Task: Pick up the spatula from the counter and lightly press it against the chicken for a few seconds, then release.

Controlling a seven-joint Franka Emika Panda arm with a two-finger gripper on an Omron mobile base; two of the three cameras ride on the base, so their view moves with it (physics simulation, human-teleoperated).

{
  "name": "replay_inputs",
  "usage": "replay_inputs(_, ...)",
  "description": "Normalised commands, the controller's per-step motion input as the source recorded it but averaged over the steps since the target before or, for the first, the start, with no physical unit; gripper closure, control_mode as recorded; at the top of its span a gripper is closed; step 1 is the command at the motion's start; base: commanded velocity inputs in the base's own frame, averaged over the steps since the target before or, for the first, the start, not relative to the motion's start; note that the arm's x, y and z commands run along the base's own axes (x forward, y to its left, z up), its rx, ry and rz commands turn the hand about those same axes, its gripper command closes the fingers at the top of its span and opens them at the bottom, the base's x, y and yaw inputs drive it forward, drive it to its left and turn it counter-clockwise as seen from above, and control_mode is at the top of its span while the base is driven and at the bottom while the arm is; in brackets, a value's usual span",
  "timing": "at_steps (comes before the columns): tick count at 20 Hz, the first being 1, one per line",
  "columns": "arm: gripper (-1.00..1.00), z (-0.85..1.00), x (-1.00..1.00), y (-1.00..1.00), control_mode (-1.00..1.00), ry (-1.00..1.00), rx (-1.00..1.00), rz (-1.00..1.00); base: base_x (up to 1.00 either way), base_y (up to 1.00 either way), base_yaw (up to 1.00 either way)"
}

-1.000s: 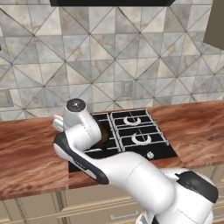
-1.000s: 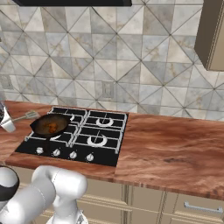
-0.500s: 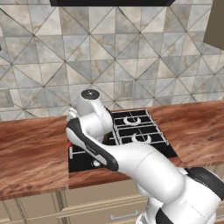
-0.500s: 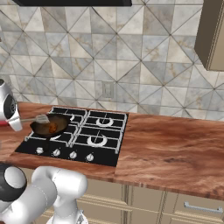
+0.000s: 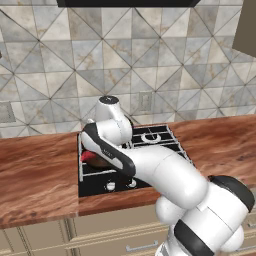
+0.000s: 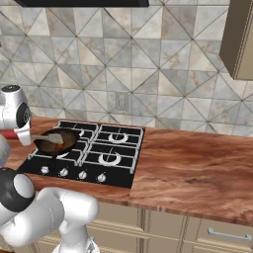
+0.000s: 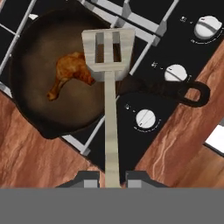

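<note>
My gripper (image 7: 111, 179) is shut on the handle of a pale slotted spatula (image 7: 107, 52). It holds the spatula out over a dark frying pan (image 7: 30, 109) on the front left burner. A browned chicken drumstick (image 7: 68, 76) lies in the pan, and the spatula's blade hangs over the drumstick's thick end. I cannot tell whether they touch. In the right base view the gripper (image 6: 25, 137) is at the pan's left side, with the spatula (image 6: 49, 138) reaching level across the pan (image 6: 73, 140). In the left base view my arm hides the pan.
The black cooktop (image 6: 113, 153) has a row of knobs (image 7: 145, 118) along its front, and the pan's handle (image 7: 183, 91) points toward them. Wooden counter (image 6: 197, 168) stretches to the right. The spatula's red handle end shows at my gripper, with tiled wall behind.
The arm has swung right from beyond the stove's left edge, carrying the spatula in over the pan and chicken. The pan and cooktop have stayed put.
</note>
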Motion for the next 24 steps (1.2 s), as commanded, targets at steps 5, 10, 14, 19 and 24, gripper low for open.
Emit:
replay_inputs(5, 1.0, 0.0, 0.29, -0.09, -1.0, 0.12, 0.01, -0.1, 0.0, 0.0, 0.0)
replay_inputs(10, 1.0, 0.0, 0.18, 0.0, -1.0, 0.1, 0.0, -0.08, 0.0, 0.0, 0.0)
replay_inputs(14, 1.0, 0.0, 0.12, 0.0, -1.0, 0.07, 0.0, -0.06, 0.0, 0.0, 0.0)
replay_inputs(19, 1.0, 0.0, 0.2, 0.0, -1.0, 0.09, 0.0, -0.07, 0.0, 0.0, 0.0)
replay_inputs(24, 1.0, -0.07, 0.12, 0.13, -1.0, 0.06, 0.0, -0.05, 0.0, 0.0, 0.0)
